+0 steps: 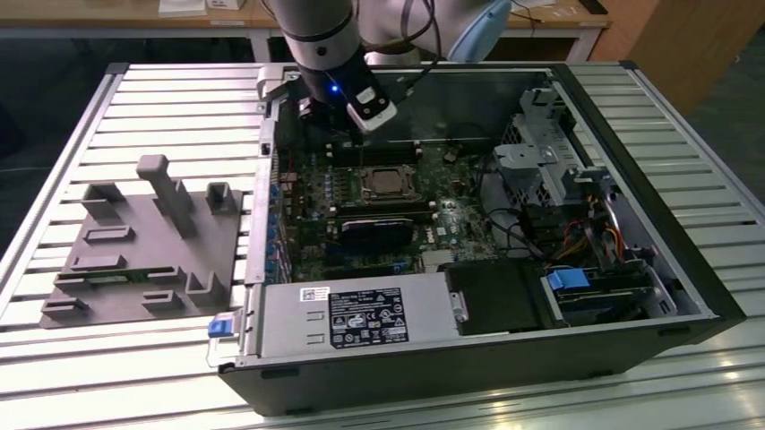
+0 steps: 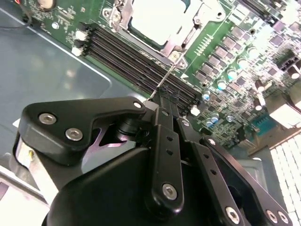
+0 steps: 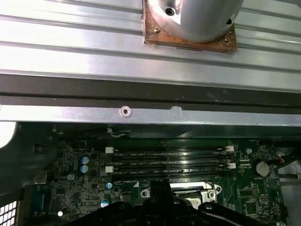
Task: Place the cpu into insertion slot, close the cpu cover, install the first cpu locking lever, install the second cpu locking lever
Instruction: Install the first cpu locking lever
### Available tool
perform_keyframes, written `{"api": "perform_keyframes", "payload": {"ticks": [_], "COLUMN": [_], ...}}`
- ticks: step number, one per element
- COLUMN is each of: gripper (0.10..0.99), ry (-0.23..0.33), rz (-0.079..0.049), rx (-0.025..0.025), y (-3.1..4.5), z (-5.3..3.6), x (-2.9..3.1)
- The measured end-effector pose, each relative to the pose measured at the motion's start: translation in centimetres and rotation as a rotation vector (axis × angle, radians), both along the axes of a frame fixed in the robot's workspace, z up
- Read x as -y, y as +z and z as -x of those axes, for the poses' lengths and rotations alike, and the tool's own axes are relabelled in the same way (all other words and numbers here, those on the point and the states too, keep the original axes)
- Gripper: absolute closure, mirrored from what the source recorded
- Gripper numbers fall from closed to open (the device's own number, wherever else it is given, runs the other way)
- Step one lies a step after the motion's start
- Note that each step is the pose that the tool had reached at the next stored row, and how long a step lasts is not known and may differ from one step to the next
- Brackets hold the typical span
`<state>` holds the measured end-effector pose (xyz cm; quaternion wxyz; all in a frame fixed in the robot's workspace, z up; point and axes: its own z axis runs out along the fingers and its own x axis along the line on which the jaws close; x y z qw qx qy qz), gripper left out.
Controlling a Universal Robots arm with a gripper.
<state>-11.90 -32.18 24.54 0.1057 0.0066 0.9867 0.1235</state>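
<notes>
In the exterior view, I see the silver-grey arm [image 1: 321, 36] reaching down into the open black computer case [image 1: 478, 385], which lies on the slatted metal bench [image 1: 167, 98]. The small square cpu with a dull metal top [image 1: 385, 182] lies flat, top up, in the silver-rimmed square insertion slot [image 1: 360, 184] on the green circuit board [image 1: 311, 224]. Being square, it has no long axis, and its edges run along the board's. A grey moulded fixture tray [image 1: 143, 242] sits on the bench at the exterior view's left, close beside the case.

In the second wrist view, the black hand [image 2: 162, 96] has its fingers drawn together, and I make out no gap between them. Its tip meets the end of a thin silver wire locking lever [image 2: 168, 75], which slants across the long black memory slots [image 2: 122, 52] toward the socket. I cannot tell whether the lever is pinched or only touched. The thin silver cpu cover with a square window [image 2: 176, 40] frames the chip's edges.

In the first wrist view, the hand hangs just beside the socket, with the memory slots between the socket and the case wall.
</notes>
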Motion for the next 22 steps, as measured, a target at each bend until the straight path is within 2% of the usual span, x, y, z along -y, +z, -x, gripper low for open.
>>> {"api": "perform_keyframes", "payload": {"ticks": [7,16,22], "gripper": [0.984,0.984,0.984], "ry": [0.002,0.002,0.002], "rz": [0.000,0.000,0.000], "rx": [0.0009,0.0008,0.0007], "y": [-0.23,-0.32,-0.35], "z": [-0.44,-2.72,-3.65], "x": [0.00,0.00,0.00]}}
